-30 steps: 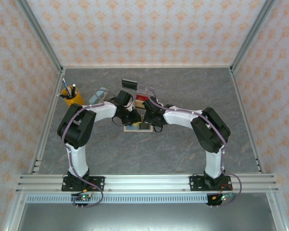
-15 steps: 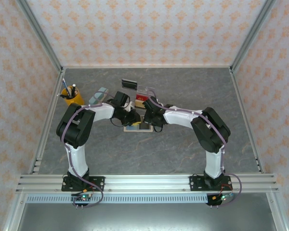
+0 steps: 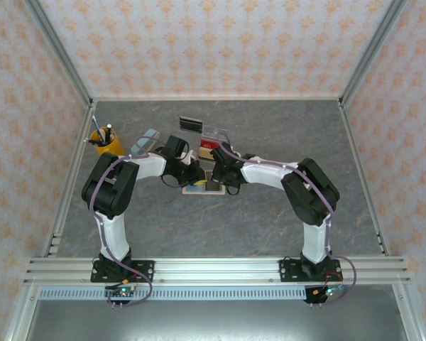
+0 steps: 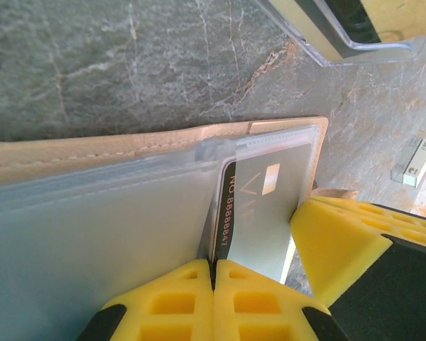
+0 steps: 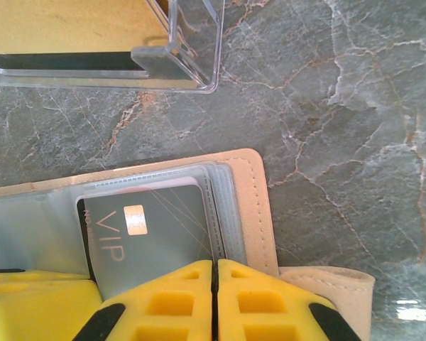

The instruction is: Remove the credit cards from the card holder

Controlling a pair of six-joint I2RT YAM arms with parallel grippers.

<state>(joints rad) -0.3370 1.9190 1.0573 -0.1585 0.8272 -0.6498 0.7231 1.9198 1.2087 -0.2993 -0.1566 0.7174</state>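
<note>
2 robot arms are reaching inward and meeting over the middle of a grey stone-patterned table (image 3: 270,220). The card holder (image 3: 202,189), a small tan bifold, is lying open and flat there, just in front of a clear tray (image 5: 192,71). A yellow cup (image 3: 112,145) is standing well apart at the far left.

Inside the holder, clear sleeves (image 4: 92,206) are fanning out, and 1 grey card (image 5: 156,234) marked VIP, with a gold chip, is sitting in a sleeve near the end with the tan closing tab (image 5: 334,298).

The left gripper (image 4: 213,273) is showing its yellow jaws pressed fully together, right where the card's dark edge and a sleeve edge are running down between them. Whether it is pinching the card, the sleeve or both cannot be told. The right gripper (image 5: 214,277) is also showing its jaws shut, over the holder's tab-end border beside the card. Whether it is gripping or only pressing down cannot be told.

The card is probably going to handle as light, thin, stiff and slick, best pinched by its exposed edge. The holder is looking soft and light, so it is likely needing pinning at its stitched tan border while the card is sliding out
</note>
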